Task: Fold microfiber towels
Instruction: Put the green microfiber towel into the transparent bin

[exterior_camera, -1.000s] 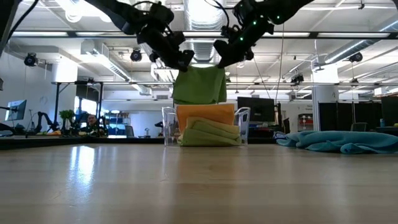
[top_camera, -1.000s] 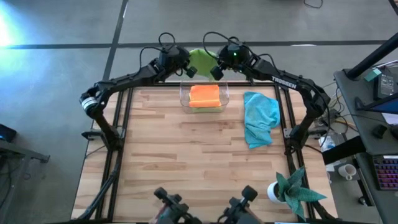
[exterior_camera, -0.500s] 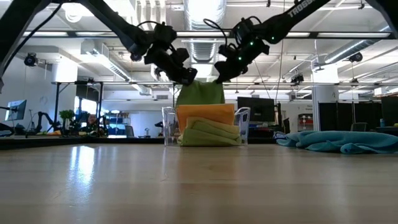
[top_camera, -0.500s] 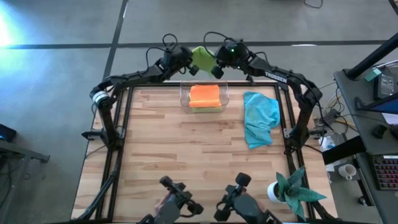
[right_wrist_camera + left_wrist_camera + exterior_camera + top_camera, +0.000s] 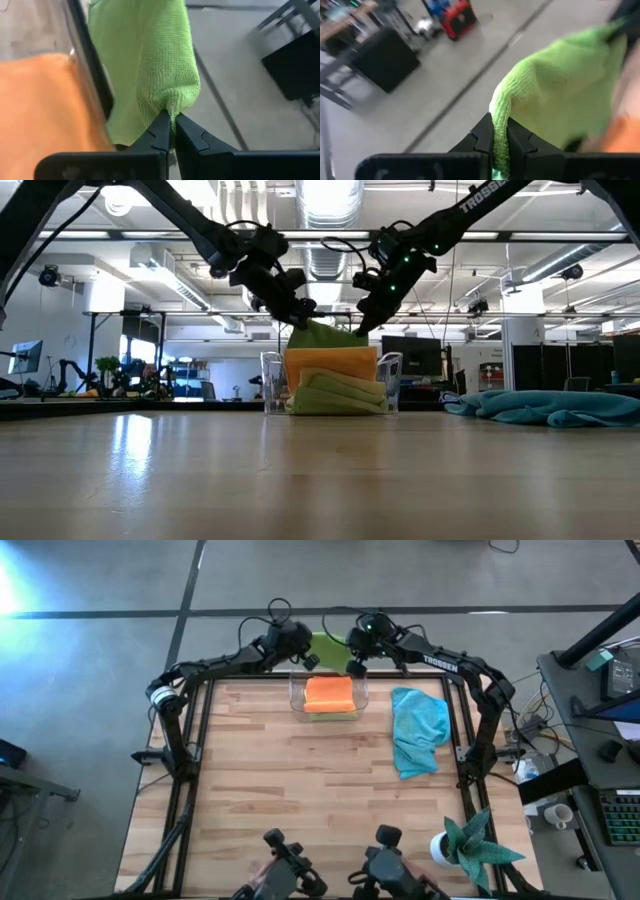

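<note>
Stowing step: left gripper (image 5: 303, 657) and right gripper (image 5: 352, 664), each clamped on the folded lime green microfiber towel (image 5: 327, 643), hold it above the clear plastic bin (image 5: 296, 690). Next move should lower and release.

The only legible lettering is the brand word "TROSSEN", printed in white along the dark right arm (image 5: 440, 662). In the high view it sits in the upper middle of the frame, just right of centre, running along the arm's upper link. In the low view the same word shows on that arm (image 5: 482, 194) at the upper right of the frame, slanting upward. No other text, number or sign can be read on anything else in view.
</note>
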